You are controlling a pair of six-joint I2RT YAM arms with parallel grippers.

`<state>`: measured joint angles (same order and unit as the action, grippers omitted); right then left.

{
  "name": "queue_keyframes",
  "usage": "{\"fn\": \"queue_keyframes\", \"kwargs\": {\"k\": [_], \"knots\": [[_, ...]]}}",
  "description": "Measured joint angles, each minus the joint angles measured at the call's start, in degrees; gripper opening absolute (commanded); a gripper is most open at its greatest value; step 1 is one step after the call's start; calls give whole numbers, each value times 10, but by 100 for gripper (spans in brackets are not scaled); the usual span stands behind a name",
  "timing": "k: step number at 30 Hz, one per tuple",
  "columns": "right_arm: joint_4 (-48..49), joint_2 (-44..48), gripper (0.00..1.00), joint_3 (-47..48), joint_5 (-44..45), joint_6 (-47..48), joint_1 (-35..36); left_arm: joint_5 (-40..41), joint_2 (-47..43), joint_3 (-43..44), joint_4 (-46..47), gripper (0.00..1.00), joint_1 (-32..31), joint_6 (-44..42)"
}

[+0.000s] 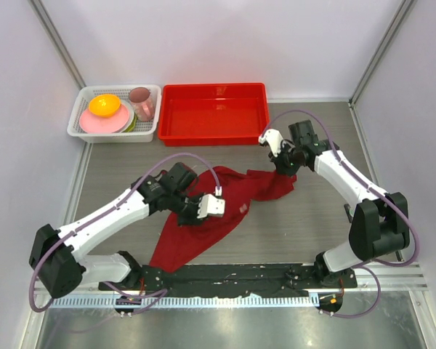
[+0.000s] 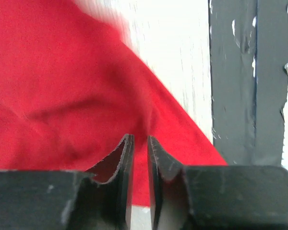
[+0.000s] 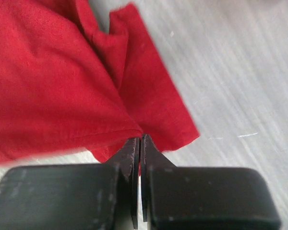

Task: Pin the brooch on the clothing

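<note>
The dark red T-shirt [image 1: 225, 214] lies crumpled in the middle of the table. My left gripper [image 1: 196, 216] is on its left part. In the left wrist view the jaws [image 2: 140, 139] stand nearly together, and folds of the shirt [image 2: 62, 96] run into the tips. My right gripper [image 1: 285, 169] is at the shirt's far right corner. In the right wrist view it [image 3: 141, 139] is shut on a hemmed edge of the shirt [image 3: 53, 96]. A tiny white speck [image 1: 241, 211] shows on the shirt, too small to identify. The brooch is not in view.
A bright red plastic tray [image 1: 214, 113] stands at the back centre. A white basket [image 1: 144, 137] with plates, a bowl and a cup stands at the back left. The black mounting rail [image 1: 232, 276] runs along the near edge and also shows in the left wrist view [image 2: 245, 81].
</note>
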<state>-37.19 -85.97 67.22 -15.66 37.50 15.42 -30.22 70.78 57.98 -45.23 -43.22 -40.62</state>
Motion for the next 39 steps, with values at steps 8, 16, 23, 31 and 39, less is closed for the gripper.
{"fn": "queue_keyframes", "kwargs": {"k": [8,16,23,31,39], "knots": [[10,16,1,-57,-2,-3,-6,28,-16,-52,-37,47,95,-21],[21,18,1,-57,-3,-16,-6,-10,-127,-159,23,31,80,-103],[20,18,1,-57,-3,-28,-6,-8,-111,-198,97,20,0,-112],[20,18,1,-57,-3,-34,-6,8,-25,-200,166,20,-30,-123],[20,18,1,-57,-1,-34,-6,36,63,-198,199,26,-30,-144]]}}
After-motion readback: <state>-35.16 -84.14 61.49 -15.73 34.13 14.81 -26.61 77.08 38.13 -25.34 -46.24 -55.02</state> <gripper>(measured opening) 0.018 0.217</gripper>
